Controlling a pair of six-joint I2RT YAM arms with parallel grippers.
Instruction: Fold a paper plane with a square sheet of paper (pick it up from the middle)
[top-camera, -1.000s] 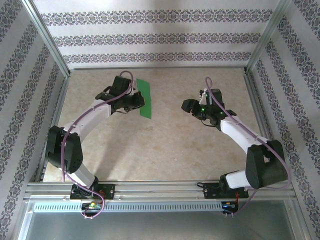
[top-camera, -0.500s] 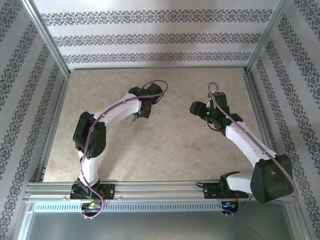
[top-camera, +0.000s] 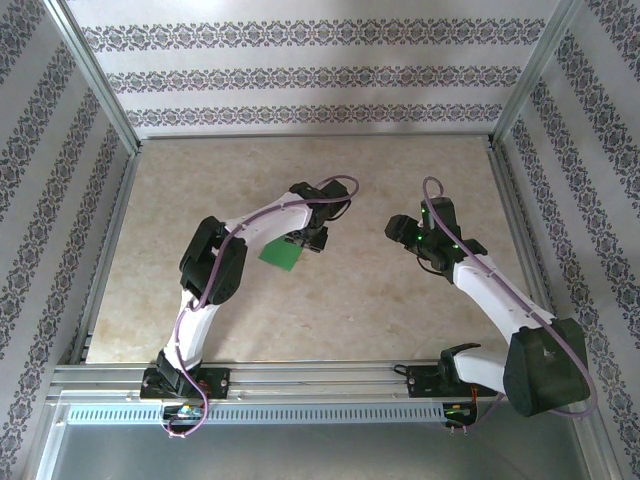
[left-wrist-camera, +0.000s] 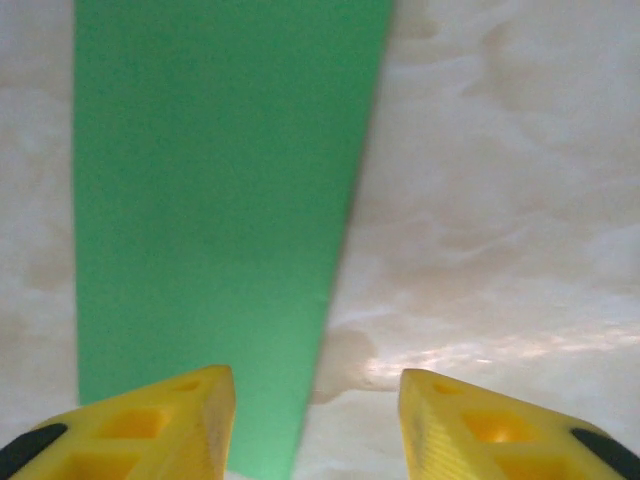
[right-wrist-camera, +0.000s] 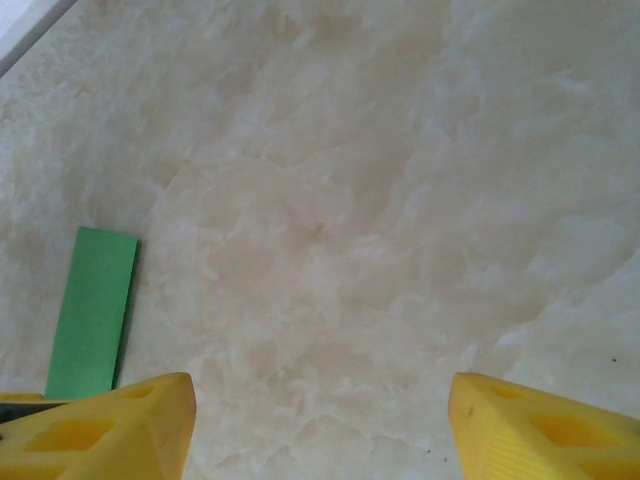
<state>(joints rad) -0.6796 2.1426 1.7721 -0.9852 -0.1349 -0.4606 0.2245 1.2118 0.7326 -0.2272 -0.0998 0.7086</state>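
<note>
**Top external view:** The left arm reaches out over the middle of the marble-patterned table (top-camera: 400, 320). The left gripper (top-camera: 303, 243) points down at the green sheet of paper (top-camera: 278, 256). The sheet lies flat on the table just on the near-left side of the gripper, with its far corner tucked under the fingers. From above I cannot tell how far the jaws are parted. The right gripper (top-camera: 392, 228) hangs over bare table, well apart from the paper, with its fingers turned toward the left arm.

**Left wrist view:** The paper (left-wrist-camera: 220, 200) appears as a long green band that is wide at the top of the view and runs down toward the camera. It passes beneath the left-hand yellow fingertip (left-wrist-camera: 150, 420), and its right edge crosses into the gap between the fingers. The left gripper (left-wrist-camera: 315, 430) has its jaws parted, and bare table (left-wrist-camera: 500, 200) is visible between the tips. The paper rests on the surface, casts a thin shadow along its right edge, and is not pinched.

**Right wrist view:** The right gripper (right-wrist-camera: 320, 430) has its yellow fingers spread wide with nothing between them but table (right-wrist-camera: 350, 200). The green paper (right-wrist-camera: 92, 312) lies flat at the lower left, just beyond the left-hand fingertip (right-wrist-camera: 100, 430) and outside the gap.
</note>
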